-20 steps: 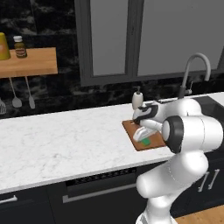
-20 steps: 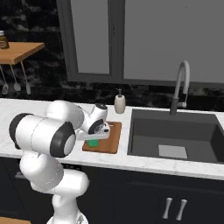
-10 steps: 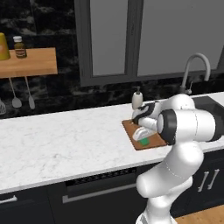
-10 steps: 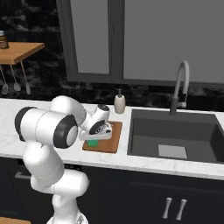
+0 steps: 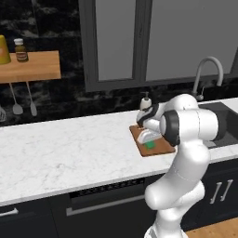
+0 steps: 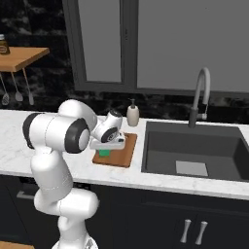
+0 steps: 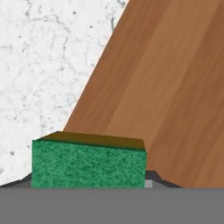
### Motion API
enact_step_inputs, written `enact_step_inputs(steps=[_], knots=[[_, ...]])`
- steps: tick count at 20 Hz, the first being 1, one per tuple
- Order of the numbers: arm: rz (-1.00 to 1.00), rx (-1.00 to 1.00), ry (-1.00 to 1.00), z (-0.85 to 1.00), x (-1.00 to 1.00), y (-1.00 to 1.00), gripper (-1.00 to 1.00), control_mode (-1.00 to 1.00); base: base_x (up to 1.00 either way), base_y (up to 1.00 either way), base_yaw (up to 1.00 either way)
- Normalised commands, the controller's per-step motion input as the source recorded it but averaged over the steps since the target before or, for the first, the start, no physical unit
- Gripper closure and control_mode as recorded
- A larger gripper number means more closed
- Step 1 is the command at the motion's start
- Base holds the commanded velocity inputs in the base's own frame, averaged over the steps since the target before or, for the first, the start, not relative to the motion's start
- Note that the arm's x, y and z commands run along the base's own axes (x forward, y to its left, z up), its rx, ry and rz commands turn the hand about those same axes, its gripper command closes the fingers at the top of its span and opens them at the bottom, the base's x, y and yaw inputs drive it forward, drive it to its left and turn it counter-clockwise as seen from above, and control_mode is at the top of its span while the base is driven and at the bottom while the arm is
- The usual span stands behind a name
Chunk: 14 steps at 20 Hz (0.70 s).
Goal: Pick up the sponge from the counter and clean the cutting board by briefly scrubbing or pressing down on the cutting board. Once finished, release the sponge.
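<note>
The brown wooden cutting board point(image 5: 163, 145) point(image 6: 124, 150) lies on the white marble counter point(image 5: 69, 153), just left of the sink. My gripper point(image 5: 148, 139) point(image 6: 105, 148) points down at the board's left part and is shut on the sponge point(image 5: 149, 145) point(image 6: 103, 152), whose green face shows under the hand. In the hand view the sponge point(image 7: 87, 164) sits close at the bottom, a thin yellow-brown edge on top, hiding most of the fingers. Behind it run the board point(image 7: 175, 87) and the counter point(image 7: 43, 65). I cannot tell whether the sponge touches the board.
A soap dispenser point(image 5: 146, 100) point(image 6: 132, 114) stands just behind the board. The dark sink point(image 6: 194, 155) with its faucet point(image 6: 202, 97) lies to the right. A wooden wall shelf point(image 5: 32, 67) with a bottle and hanging utensils is at the far left.
The arm's elbow has swung and risen, while the hand has stayed low over the board's left part with the sponge still in it.
</note>
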Motion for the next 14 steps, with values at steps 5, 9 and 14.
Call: enact_step_inputs(steps=[5, 9, 14], knots=[[-0.03, -0.09, 0.0, 0.0, 0.76, 0.15, 1.0, -1.0, 0.0, 0.0, 0.0], [-0.05, -0.07, 0.0, 0.0, 0.81, 0.07, 1.0, -1.0, 0.0, 0.0, 0.0], [-0.05, -0.02, 0.0, -0.03, 0.72, 0.0, 1.0, -1.0, 0.0, 0.0, 0.0]])
